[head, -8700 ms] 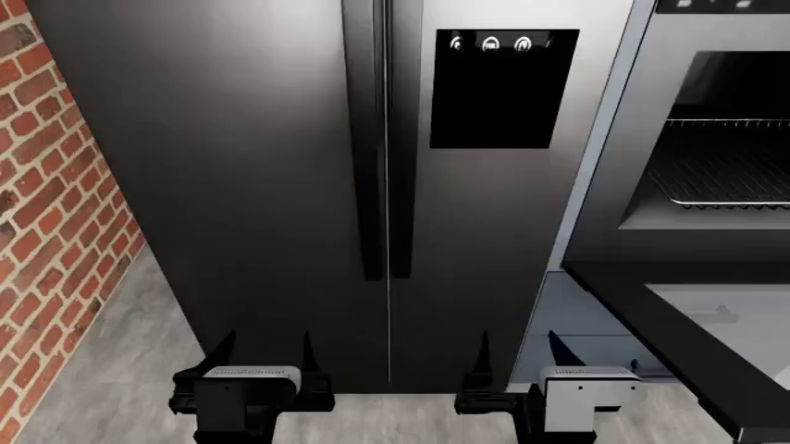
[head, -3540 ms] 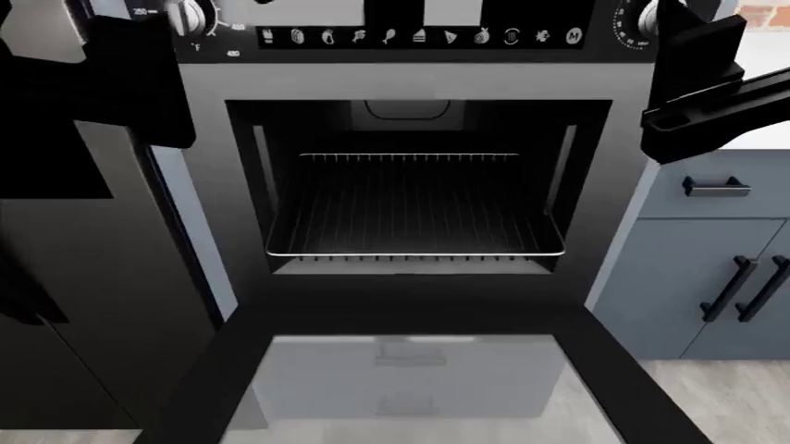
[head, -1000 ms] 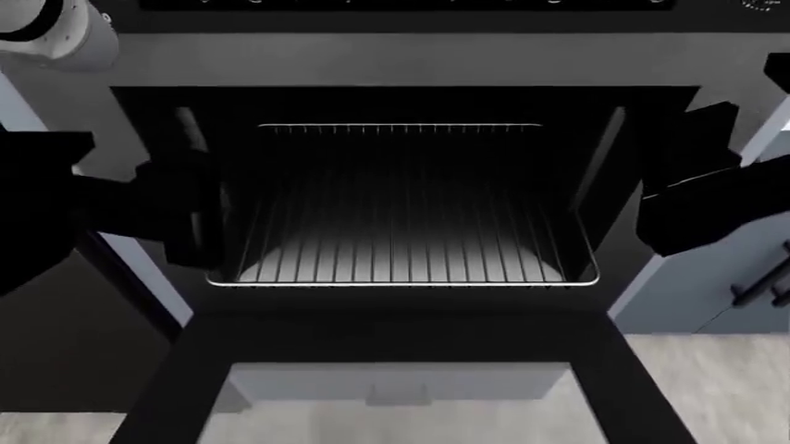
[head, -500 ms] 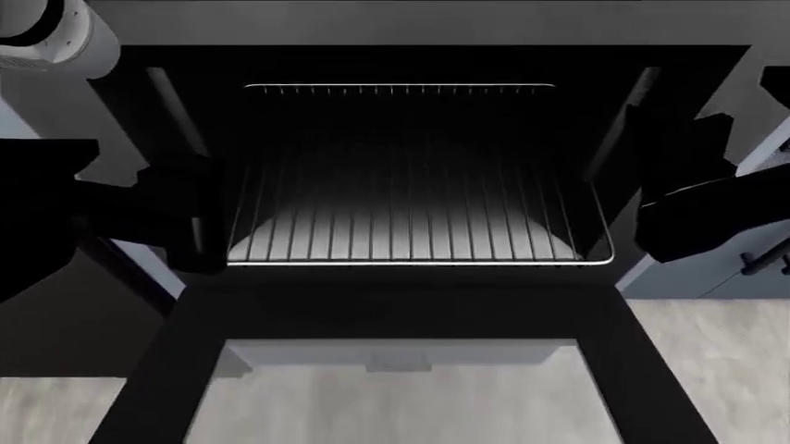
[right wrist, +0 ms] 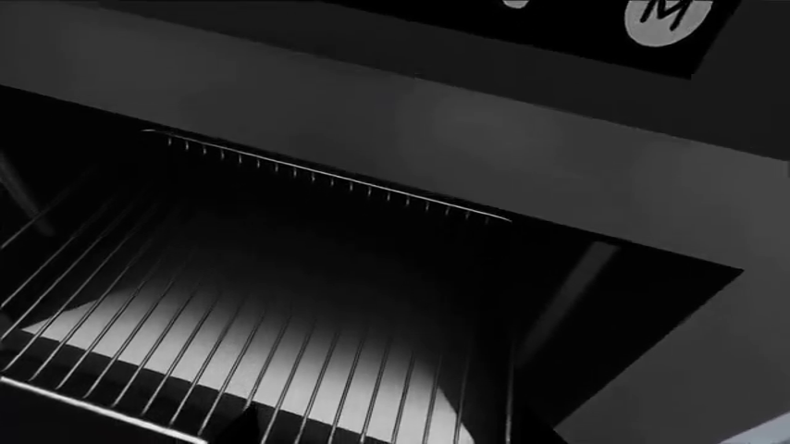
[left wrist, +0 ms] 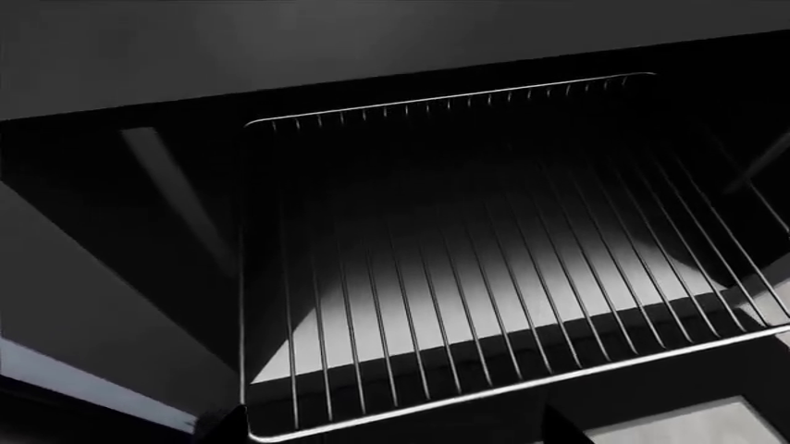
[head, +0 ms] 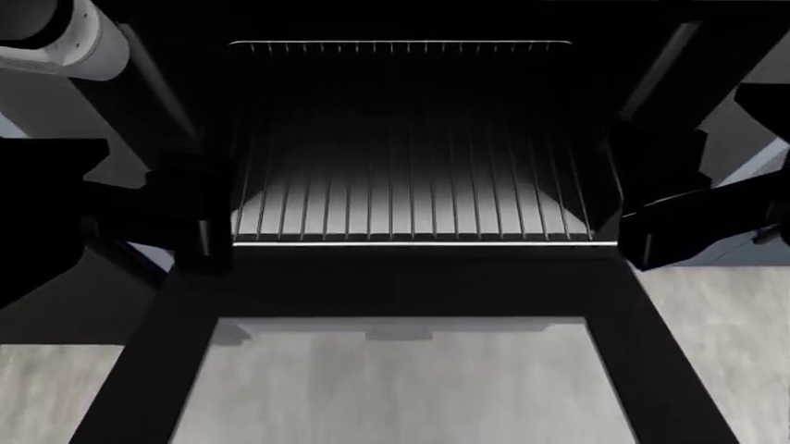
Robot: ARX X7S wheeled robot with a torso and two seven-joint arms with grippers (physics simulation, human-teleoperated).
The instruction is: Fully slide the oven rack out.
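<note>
The oven rack (head: pixel 413 199), a grid of thin silver wires with a thicker front rail (head: pixel 420 243), lies flat inside the dark oven cavity. My left gripper (head: pixel 195 227) hangs by the rack's front left corner. In the left wrist view that gripper (left wrist: pixel 388 437) is open, its dark fingertips (left wrist: pixel 220 427) spread either side of the rail's corner (left wrist: pixel 265 433). My right gripper (head: pixel 652 211) is beside the front right corner. In the right wrist view it (right wrist: pixel 388 435) is open over the rack's wires (right wrist: pixel 309 361), with nothing held.
The oven door (head: pixel 136 370) lies folded down flat in front of the cavity, its glass panel (head: pixel 395 379) showing grey floor beneath. The control panel with a round M symbol (right wrist: pixel 667 14) sits above the opening. A blue-grey cabinet (head: pixel 771 153) stands at the right.
The head view has moved in and tilted down: the rack's back edge sits higher in the picture and more of the door shows. Both grippers stay by the rack's front corners, the right one slightly lower.
</note>
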